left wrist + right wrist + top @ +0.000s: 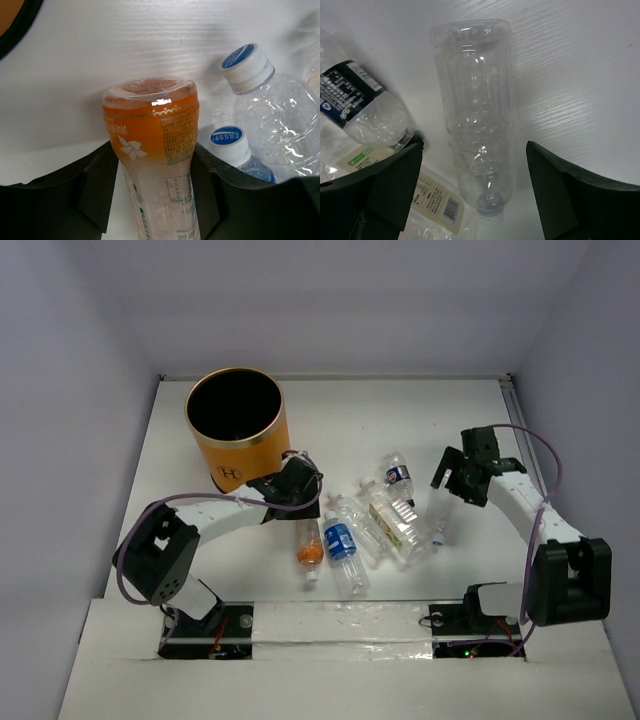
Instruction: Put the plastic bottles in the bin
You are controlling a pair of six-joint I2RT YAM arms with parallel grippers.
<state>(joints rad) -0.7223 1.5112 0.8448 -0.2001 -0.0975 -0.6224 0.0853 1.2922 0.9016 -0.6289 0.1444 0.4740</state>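
Note:
The orange-yellow bin (pixel 237 435) stands upright at the back left. The plastic bottles lie in a cluster mid-table. My left gripper (pixel 299 510) (pixel 152 147) is shut on the orange bottle (pixel 309 552) (pixel 150 130), one finger against each side, with the bottle low over the table just right of the bin. My right gripper (pixel 448 490) (pixel 474 146) is open and straddles a clear bottle (pixel 440 518) (pixel 475 110) lying on the table, with a gap on both sides.
A blue-labelled bottle (pixel 340 540), a clear one (pixel 360 523), a yellow-green-labelled one (pixel 393 525) and a dark-labelled one (pixel 400 478) lie between the arms. Two blue-capped bottles (pixel 247 62) lie right of the left gripper. The walls enclose the table.

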